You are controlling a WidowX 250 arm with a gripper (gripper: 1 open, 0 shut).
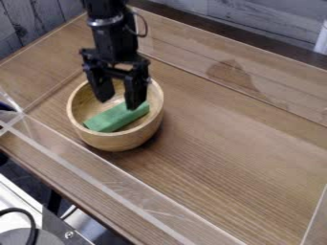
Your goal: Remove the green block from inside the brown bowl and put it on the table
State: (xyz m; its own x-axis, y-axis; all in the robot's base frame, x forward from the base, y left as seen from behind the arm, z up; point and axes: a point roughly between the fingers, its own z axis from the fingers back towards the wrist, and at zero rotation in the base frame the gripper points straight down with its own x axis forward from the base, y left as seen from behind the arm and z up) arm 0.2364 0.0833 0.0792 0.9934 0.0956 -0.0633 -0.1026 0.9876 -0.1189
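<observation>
The green block (115,118) lies tilted inside the brown bowl (113,137), which rests at the left of the table (230,124). My black gripper (117,96) points straight down into the bowl, open. Its two fingers stand on either side of the block's far end, just above it. Nothing is gripped. The near end of the block shows fully; the far end is partly hidden behind the fingers.
Clear acrylic walls (76,163) edge the table along the front and left. A dark shadow falls on the wood at the back right. A cable and dark gear (19,225) sit below the front left corner, off the table.
</observation>
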